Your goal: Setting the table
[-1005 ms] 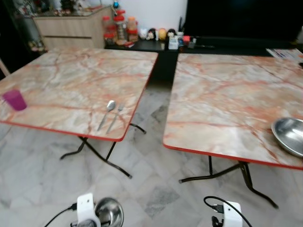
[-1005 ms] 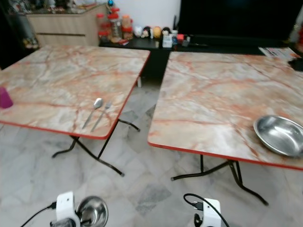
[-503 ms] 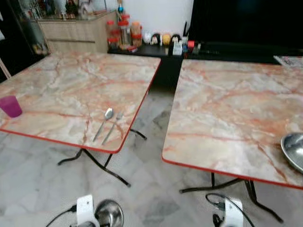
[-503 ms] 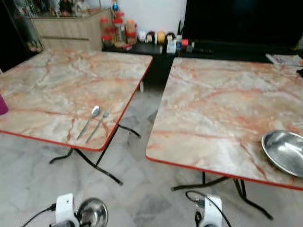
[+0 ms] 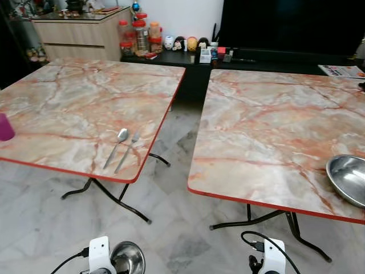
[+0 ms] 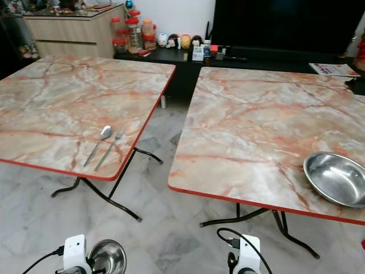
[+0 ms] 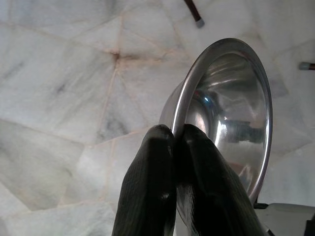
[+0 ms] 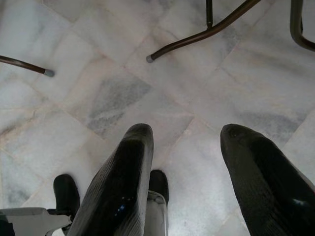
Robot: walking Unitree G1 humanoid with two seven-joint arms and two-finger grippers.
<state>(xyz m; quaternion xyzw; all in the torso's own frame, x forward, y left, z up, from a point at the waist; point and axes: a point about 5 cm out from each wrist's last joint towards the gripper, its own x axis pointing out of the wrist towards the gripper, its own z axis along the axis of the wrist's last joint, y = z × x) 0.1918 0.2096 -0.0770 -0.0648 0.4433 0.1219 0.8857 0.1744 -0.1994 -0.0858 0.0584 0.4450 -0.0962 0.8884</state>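
Note:
My left gripper (image 7: 176, 132) is shut on the rim of a steel bowl (image 7: 231, 113), held low over the floor; the same bowl (image 5: 128, 258) shows at the bottom of the head views. My right gripper (image 8: 187, 135) hangs open over the floor tiles, nothing between its fingers. A second steel bowl (image 5: 349, 178) rests at the near right edge of the right marble table (image 5: 268, 120). A spoon (image 5: 116, 146) and fork (image 5: 128, 150) lie side by side near the front corner of the left marble table (image 5: 80, 103). A purple cup (image 5: 5, 126) stands at that table's left edge.
A gap of marble floor (image 5: 171, 188) runs between the two tables, with their black folding legs (image 5: 108, 197) beneath. A dark sideboard (image 5: 194, 57) with jars and figurines and a wooden cabinet (image 5: 80, 31) stand behind. A magazine (image 5: 342, 71) lies at the far right.
The camera view has shifted, so the tables sit a little further left and the right bowl shows more fully. Both arms hang as before, bowl still held.

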